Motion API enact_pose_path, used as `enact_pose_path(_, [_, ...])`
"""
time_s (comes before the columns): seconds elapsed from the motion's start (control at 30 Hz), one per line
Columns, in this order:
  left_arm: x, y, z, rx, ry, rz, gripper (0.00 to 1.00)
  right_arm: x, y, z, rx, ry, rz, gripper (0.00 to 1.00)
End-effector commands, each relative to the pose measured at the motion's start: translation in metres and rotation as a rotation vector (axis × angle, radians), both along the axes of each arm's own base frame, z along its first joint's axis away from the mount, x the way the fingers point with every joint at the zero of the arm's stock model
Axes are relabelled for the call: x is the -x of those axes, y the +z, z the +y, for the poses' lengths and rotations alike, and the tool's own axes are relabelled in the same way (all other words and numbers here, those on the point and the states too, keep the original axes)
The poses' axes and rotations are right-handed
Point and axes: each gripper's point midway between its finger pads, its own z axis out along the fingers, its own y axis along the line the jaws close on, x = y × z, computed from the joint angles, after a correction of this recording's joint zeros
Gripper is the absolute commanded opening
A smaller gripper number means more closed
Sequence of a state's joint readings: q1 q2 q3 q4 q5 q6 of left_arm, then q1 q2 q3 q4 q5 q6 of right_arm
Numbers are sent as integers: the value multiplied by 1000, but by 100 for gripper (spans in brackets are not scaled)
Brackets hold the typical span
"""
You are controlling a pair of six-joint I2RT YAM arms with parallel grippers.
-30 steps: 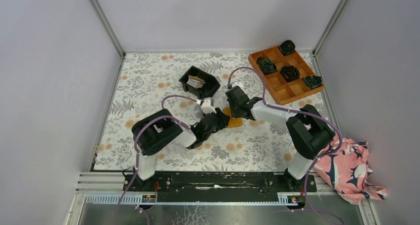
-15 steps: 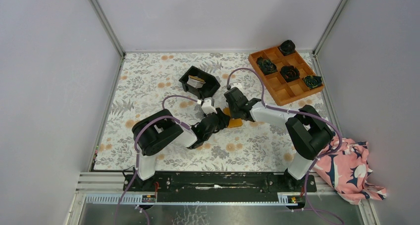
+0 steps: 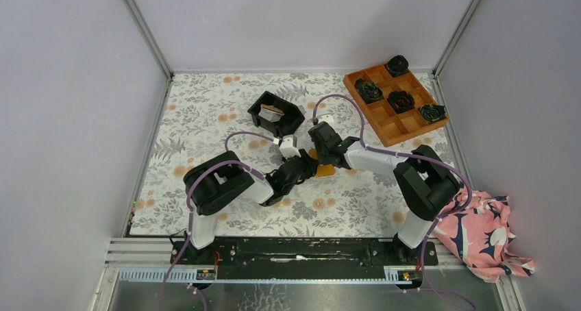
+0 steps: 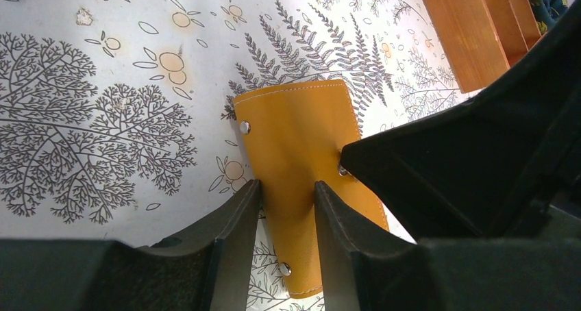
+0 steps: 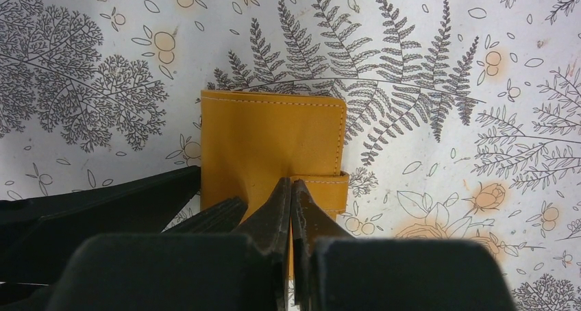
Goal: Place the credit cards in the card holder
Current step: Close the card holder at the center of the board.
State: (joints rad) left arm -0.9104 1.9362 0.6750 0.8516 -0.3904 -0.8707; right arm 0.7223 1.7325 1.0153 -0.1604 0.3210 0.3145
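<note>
Between our two wrists, at mid-bench (image 3: 205, 112), the card holder (image 3: 326, 169) lies closed and flat, tan side up, its strap tab (image 5: 322, 182) wrapped round one edge. We judge it light, soft and bendy: a stitched bifold that would likely slide on the printed cover if pushed from one side only. So one arm should pin it while the other lifts the tab or the free long edge to open it.

Our left gripper (image 4: 288, 188) has its jaws apart, lowered over the holder's near end, one finger at its side edge and one over its face, pinching nothing. Our right gripper (image 5: 291, 184) has its jaws clenched, tips at the tab; whether they nip it we cannot tell. Both arms reach low and inward, forearms angled toward each other.

Farther back, the credit cards (image 3: 272, 112) sit in a black bin (image 3: 260, 105), apart from the holder.
</note>
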Motion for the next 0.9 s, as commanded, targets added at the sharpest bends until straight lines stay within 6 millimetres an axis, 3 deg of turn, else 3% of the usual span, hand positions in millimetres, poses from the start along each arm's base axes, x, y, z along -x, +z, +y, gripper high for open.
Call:
enact_pose_path(0.0, [10, -6, -18, -8, -61, 11, 41, 34, -31, 13, -17, 44, 124, 0])
enact_pose_path(0.47, [14, -8, -18, -10, -60, 16, 39, 60, -59, 1, -38, -7, 166, 0])
enact_pose_path(0.7, [16, -7, -20, -15, -64, 15, 39, 82, -80, -20, -64, -83, 173, 0])
enact_pose_path(0.87, [18, -6, -21, -18, -64, 15, 39, 86, -83, -28, -119, -145, 131, 0])
